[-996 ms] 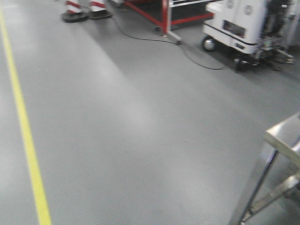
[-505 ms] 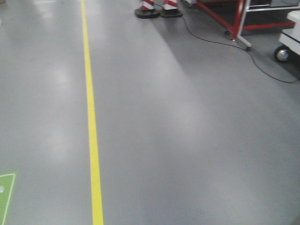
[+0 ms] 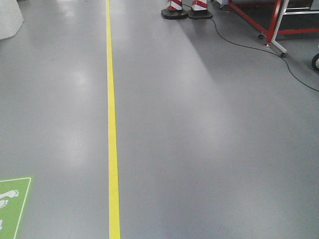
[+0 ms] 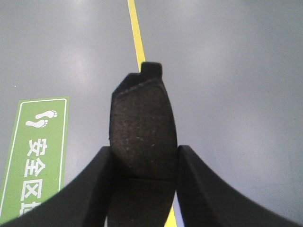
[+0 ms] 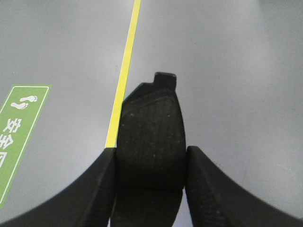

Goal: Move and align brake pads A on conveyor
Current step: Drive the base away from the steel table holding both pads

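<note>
In the left wrist view a dark grey brake pad (image 4: 142, 123) with a small end tab stands out between the black fingers; my left gripper (image 4: 144, 156) is shut on it. The right wrist view shows the same: another brake pad (image 5: 151, 132), tab at its far end, is clamped in my right gripper (image 5: 151, 158), which is shut on it. Both pads hang above the grey floor. The conveyor is out of view in every frame. Neither gripper appears in the front-facing view.
A yellow floor line (image 3: 112, 124) runs away from me. A green safety sign with footprints (image 3: 12, 204) lies at the lower left. Striped cone bases (image 3: 185, 10), a red frame (image 3: 271, 22) and a black cable (image 3: 259, 50) stand at the far right.
The front-facing view has swung left: the steel table corner and white machine have left the frame, and the yellow line and green sign have shifted rightward into it.
</note>
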